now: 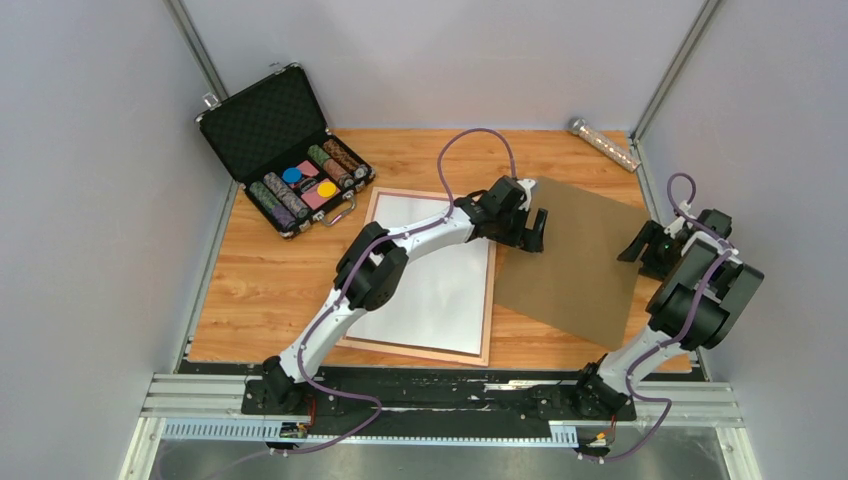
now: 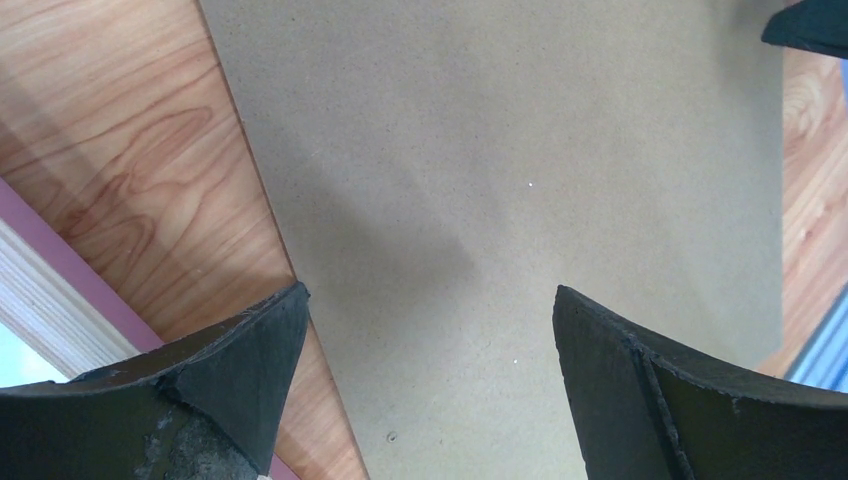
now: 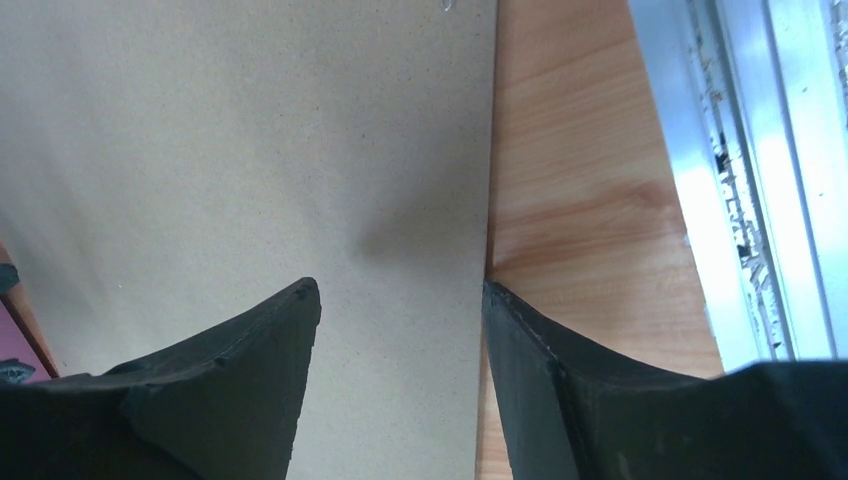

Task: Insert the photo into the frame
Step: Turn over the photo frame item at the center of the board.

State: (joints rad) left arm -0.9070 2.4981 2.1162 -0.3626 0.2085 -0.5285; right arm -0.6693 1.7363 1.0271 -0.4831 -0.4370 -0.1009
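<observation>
Top view: 2 arms, 2 grippers, 1 frame (image 1: 420, 352), 1 brown board (image 1: 580, 270), 1 black case (image 1: 262, 122), 1 clear tube (image 1: 603, 143).
The frame lies flat at centre with thin pink rails. A white sheet (image 1: 440, 290) fills it; no print side shows, so I can't tell if it's the photo face down.
The board lies flat just right of the frame, turned at an angle, its left edge by the frame's right rail.
My left gripper (image 1: 532, 235) is over the board's upper left edge, my right gripper (image 1: 640, 250) at its right edge.
The case sits open at upper left with chips (image 1: 300, 185) inside.
The table (image 1: 270, 290) is orange woodgrain with grey walls around it.

Left wrist: my left gripper (image 2: 430, 300) has its fingers spread wide, nothing between them. The board (image 2: 500, 150) lies below. The table (image 2: 120, 130) is at left, and the frame (image 2: 50, 270) rail shows pink and pale wood at lower left.

Right wrist: my right gripper (image 3: 400, 295) is spread too and holds nothing. It straddles the right edge of the board (image 3: 250, 130); I can't tell if there's contact. Bare table (image 3: 580, 200) is at right, then an aluminium rail (image 3: 740, 150).
</observation>
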